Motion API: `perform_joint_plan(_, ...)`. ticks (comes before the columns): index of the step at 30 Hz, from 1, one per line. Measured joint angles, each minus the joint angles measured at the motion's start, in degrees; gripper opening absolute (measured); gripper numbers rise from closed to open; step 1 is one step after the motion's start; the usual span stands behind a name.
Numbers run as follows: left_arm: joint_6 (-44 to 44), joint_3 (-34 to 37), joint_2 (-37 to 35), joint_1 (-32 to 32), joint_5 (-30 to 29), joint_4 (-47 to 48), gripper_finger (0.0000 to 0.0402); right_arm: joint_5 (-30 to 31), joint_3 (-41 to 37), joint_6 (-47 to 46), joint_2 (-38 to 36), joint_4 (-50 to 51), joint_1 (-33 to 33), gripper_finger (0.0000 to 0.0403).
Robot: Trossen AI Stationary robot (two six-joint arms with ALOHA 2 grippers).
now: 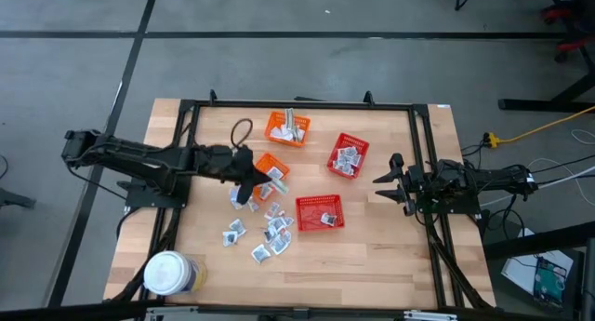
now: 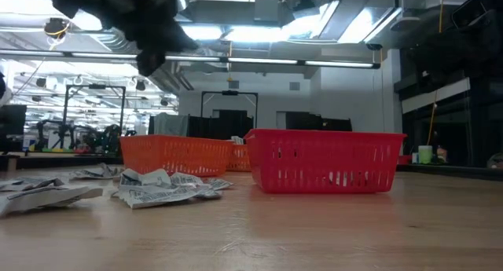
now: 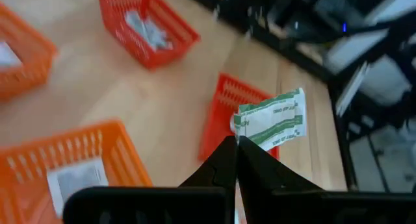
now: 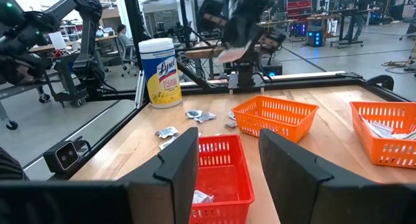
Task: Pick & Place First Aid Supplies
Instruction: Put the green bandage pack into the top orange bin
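Observation:
My left gripper (image 1: 247,189) hangs above the table's middle left, between the near orange basket (image 1: 270,167) and the loose first aid supplies (image 1: 262,234). It is shut on one white sachet with green print (image 3: 270,120), which also shows in the right wrist view (image 4: 231,53). More sachets lie in the far orange basket (image 1: 286,127) and in the two red baskets (image 1: 348,155) (image 1: 319,212). My right gripper (image 1: 377,187) waits open at the table's right side, its fingers (image 4: 175,162) level, with nothing between them. My left gripper pinches the sachet by one end (image 3: 239,129) between its two shut fingertips. The rest of the sachet sticks out past the fingertips. It is lifted clear of the table and the baskets.
A white-lidded round jar (image 1: 169,273) stands at the near left corner. A black frame (image 1: 297,105) runs around the table's edges. A dark cable loop (image 1: 241,130) sticks up from my left arm near the gripper. Bare wood shows near the front edge and at the right front.

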State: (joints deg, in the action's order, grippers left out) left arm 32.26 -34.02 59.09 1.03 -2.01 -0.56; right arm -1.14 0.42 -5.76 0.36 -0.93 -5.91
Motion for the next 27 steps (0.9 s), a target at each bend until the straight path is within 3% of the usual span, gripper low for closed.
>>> perform_joint_plan(11,-2.5,0.0,-0.1,-7.2,0.4,-10.0,0.0003,0.0,0.0,0.0,0.0,0.0,0.0,0.0163)
perform_joint_plan(21,-8.7,-3.5,-0.1,-15.7,-1.7,-9.1,0.0002,0.0,0.0,0.0,0.0,0.0,0.0,0.0163)
perform_joint_plan(27,-12.6,-7.8,1.4,-21.0,-2.0,-2.4,0.0002,0.0,0.0,0.0,0.0,0.0,0.0,0.0163)
